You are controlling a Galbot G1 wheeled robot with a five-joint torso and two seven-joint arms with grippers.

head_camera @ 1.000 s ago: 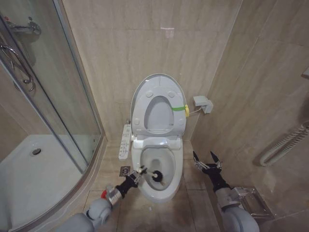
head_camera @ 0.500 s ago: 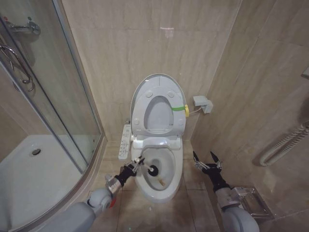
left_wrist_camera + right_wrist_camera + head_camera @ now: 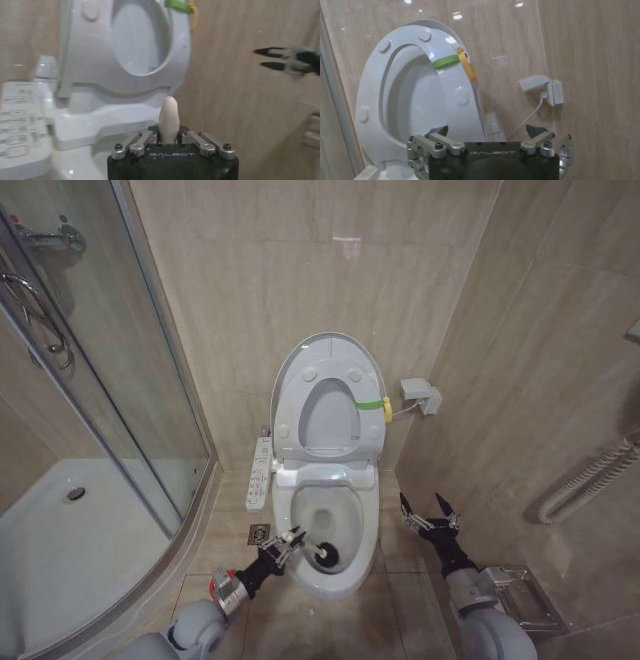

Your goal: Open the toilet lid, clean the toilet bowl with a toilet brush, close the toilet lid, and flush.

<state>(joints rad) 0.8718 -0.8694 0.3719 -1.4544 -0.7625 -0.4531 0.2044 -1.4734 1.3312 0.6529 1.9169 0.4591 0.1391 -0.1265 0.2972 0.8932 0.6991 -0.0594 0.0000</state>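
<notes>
Small bathroom clad in glossy beige wall tiles [image 3: 300, 280], with a bright patch of reflected light high on the back wall. Same beige tiling on the floor [image 3: 410, 600], broken by grout lines. Curved glass shower enclosure [image 3: 110, 380] along the left side, chrome fittings [image 3: 40, 290] behind the glass, white shower tray [image 3: 70, 550] with a round drain [image 3: 74, 493]. Small white wall box [image 3: 420, 395] near the back right corner, thin cable trailing from it. White ribbed hose [image 3: 590, 475] looping on the right wall. Metal rack [image 3: 525, 600] low at the right.
</notes>
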